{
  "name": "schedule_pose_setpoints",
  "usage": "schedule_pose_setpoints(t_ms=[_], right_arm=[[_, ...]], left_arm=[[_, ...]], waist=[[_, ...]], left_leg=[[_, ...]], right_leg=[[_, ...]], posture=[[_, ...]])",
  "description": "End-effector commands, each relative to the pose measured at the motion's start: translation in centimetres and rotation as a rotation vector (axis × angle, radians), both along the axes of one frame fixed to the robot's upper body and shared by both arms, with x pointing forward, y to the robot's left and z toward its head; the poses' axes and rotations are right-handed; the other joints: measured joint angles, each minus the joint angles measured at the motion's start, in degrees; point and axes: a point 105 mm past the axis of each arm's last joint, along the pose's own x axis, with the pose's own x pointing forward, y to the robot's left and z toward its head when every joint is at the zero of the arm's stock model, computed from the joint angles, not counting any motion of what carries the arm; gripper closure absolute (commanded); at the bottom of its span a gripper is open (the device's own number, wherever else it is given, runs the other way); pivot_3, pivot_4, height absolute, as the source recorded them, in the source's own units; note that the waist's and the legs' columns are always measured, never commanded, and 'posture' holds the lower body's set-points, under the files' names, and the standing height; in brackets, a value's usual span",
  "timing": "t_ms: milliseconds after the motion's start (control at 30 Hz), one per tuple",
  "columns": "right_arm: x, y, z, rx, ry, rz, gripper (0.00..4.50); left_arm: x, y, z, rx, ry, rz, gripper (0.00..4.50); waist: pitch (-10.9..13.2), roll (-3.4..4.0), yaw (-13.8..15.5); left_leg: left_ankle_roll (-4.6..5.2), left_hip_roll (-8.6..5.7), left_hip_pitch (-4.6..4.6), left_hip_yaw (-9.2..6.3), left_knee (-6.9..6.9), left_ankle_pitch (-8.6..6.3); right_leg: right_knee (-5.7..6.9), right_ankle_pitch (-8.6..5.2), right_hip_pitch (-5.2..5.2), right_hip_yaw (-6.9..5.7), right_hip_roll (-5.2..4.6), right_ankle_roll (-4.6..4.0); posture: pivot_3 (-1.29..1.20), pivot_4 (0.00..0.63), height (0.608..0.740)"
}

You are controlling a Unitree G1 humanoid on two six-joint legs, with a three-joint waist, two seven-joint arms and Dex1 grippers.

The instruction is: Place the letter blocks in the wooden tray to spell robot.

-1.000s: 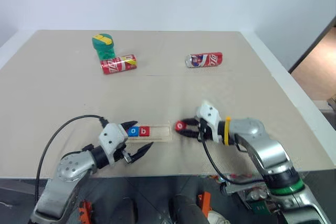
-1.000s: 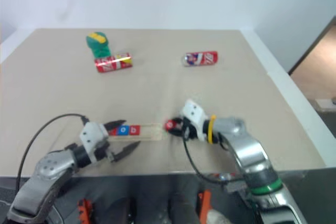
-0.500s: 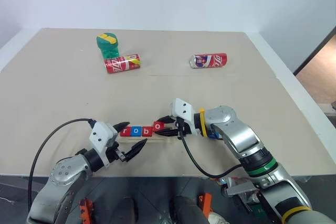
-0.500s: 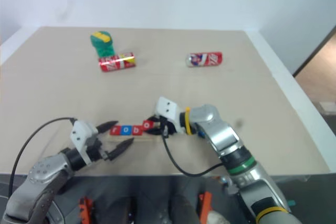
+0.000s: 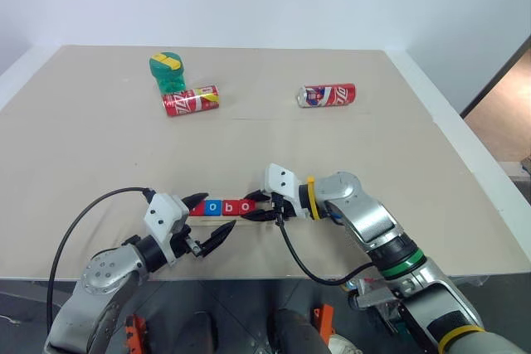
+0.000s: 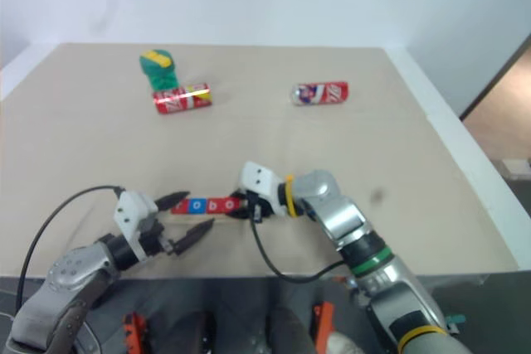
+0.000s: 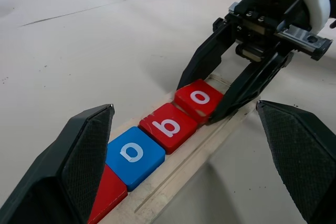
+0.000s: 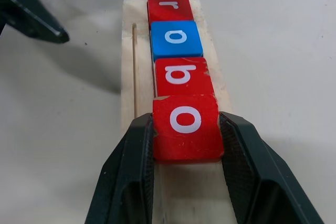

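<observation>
My right gripper (image 8: 185,129) is clenched on a red "o" block (image 8: 185,127), one finger against each side of it, and the block sits in the wooden tray (image 8: 130,51) touching the red "b" block (image 8: 184,76) ahead of it. Beyond the "b" come a blue "o" block (image 8: 176,38) and a red "r" block (image 8: 169,7) — so the row reads r, o, b, o toward my fingers. In the left eye view all this lies in the lower middle of the frame, the tray (image 5: 264,215) running left to right.

My left gripper (image 5: 209,221) hangs just left of the tray's "r" end, jaws spread wide with nothing between them.

I judge the step in hand to be seating the fourth letter. The block looks slightly tilted rather than flat, though I can't be sure. The next move calls for letting go gently and backing straight out along the tray, so the row isn't nudged — then finding the "t", which I can't spot among the two soda cans (image 5: 190,100) and the green object (image 5: 166,70) at the upper part of the table (image 5: 99,147).
</observation>
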Motion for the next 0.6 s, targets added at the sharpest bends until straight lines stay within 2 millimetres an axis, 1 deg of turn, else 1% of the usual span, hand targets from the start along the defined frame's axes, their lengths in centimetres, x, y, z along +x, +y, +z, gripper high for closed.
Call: schedule_pose_setpoints(t_ms=[33, 300, 333, 367, 400, 433, 533, 567, 600], right_arm=[[0.27, 0.38, 0.87, 0.006, -0.042, 0.019, 3.30], [0.42, 0.64, 0.71, 0.004, -0.023, 0.024, 3.30], [0.43, 0.69, 0.76, 0.005, -0.021, 0.025, 2.27], [0.45, 0.75, 0.85, 0.007, -0.019, 0.026, 1.93], [0.44, 0.83, 0.96, 0.012, -0.013, 0.026, 1.72], [0.43, 0.88, 1.03, 0.014, -0.012, 0.028, 1.28], [0.33, 0.98, 1.19, 0.017, -0.012, 0.035, 0.33], [0.31, 1.00, 1.28, 0.020, -0.014, 0.036, 0.06], [0.30, 1.01, 1.44, 0.027, -0.016, 0.034, 0.06]], left_arm=[[-0.34, -0.49, 1.12, -0.005, -0.040, -0.020, 0.00], [-0.32, -0.63, 1.22, -0.007, -0.041, -0.021, 0.00], [-0.31, -0.63, 1.22, -0.006, -0.041, -0.021, 0.00], [-0.30, -0.64, 1.20, -0.003, -0.042, -0.021, 0.00], [-0.32, -0.67, 1.15, 0.003, -0.043, -0.024, 0.00], [-0.33, -0.69, 1.12, 0.007, -0.043, -0.025, 0.00], [-0.33, -0.68, 1.08, 0.009, -0.042, -0.025, 0.00], [-0.31, -0.67, 1.07, 0.010, -0.042, -0.024, 0.00], [-0.30, -0.66, 1.07, 0.010, -0.043, -0.023, 0.00]], waist=[[0.0, 0.00, 0.0], [0.0, 0.00, 0.0], [0.0, 0.00, 0.0], [0.0, 0.00, 0.0], [0.0, 0.00, 0.0], [0.0, 0.00, 0.0], [0.0, 0.00, 0.0], [0.0, 0.00, 0.0], [0.0, 0.00, 0.0]], left_leg=[[0.00, 0.00, 0.00, 0.01, 0.00, 0.00], [0.00, 0.03, 0.02, 0.01, 0.00, 0.00], [0.00, 0.04, 0.03, 0.01, 0.00, 0.00], [0.00, 0.04, 0.03, 0.00, 0.00, 0.00], [0.00, 0.04, 0.03, 0.00, 0.00, 0.00], [0.00, 0.04, 0.03, 0.01, 0.00, 0.00], [0.00, 0.03, 0.02, 0.02, 0.00, 0.00], [0.00, 0.02, 0.02, 0.02, 0.00, 0.00], [0.00, 0.02, 0.02, 0.02, 0.00, 0.00]], right_leg=[[0.00, 0.00, 0.00, 0.01, 0.00, 0.00], [0.00, 0.03, 0.00, -0.01, 0.02, -0.05], [0.00, 0.04, 0.00, -0.02, 0.03, -0.07], [0.00, 0.04, 0.00, -0.04, 0.03, -0.08], [0.00, 0.04, 0.00, -0.04, 0.03, -0.08], [0.00, 0.04, 0.00, -0.03, 0.03, -0.08], [0.00, 0.04, 0.00, -0.03, 0.01, -0.07], [0.00, 0.03, 0.00, -0.02, 0.00, -0.06], [0.00, 0.02, 0.00, -0.02, -0.01, -0.05]], posture=[[0.00, 0.150, 0.740], [0.00, 0.150, 0.740], [0.00, 0.150, 0.740], [0.00, 0.150, 0.740], [0.00, 0.150, 0.740], [0.00, 0.150, 0.740], [0.00, 0.150, 0.740], [0.00, 0.150, 0.740], [0.00, 0.150, 0.740]])
